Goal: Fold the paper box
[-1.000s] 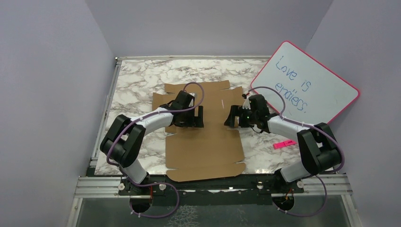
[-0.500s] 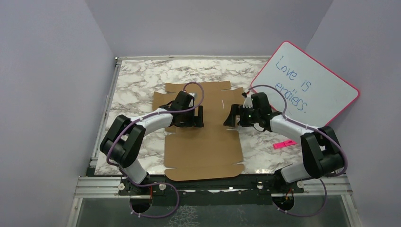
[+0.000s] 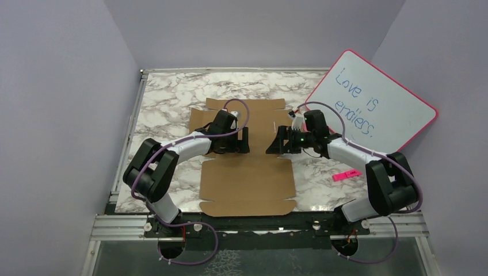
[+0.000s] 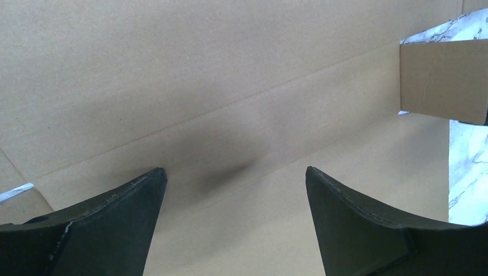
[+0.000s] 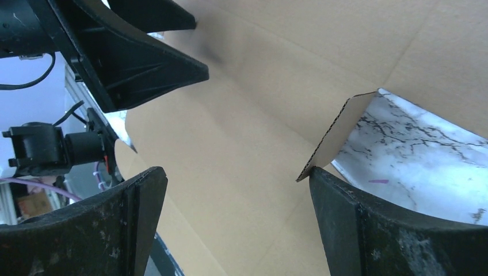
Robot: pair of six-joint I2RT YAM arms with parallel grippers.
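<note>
The paper box [image 3: 247, 178] is a flat brown die-cut cardboard sheet lying in the middle of the marble table [image 3: 167, 98]. My left gripper [image 3: 242, 141] rests low over the sheet's left half, open, and its wrist view shows only bare cardboard [image 4: 230, 69] between the fingers [image 4: 235, 172]. My right gripper [image 3: 275, 144] faces it from the right, also open [image 5: 236, 172], over the cardboard [image 5: 241, 144]. A side flap [image 5: 339, 132] is lifted, its cut edge against my right finger. The left gripper [image 5: 144, 63] shows in the right wrist view.
A pink-rimmed whiteboard [image 3: 374, 103] with handwriting leans at the back right. A small pink object [image 3: 346, 174] lies on the table to the right of the sheet. Purple walls close in the left, back and right sides.
My right gripper has risen a little and turned over the sheet. The cardboard has shifted slightly away from the near edge. The left gripper has hardly moved.
</note>
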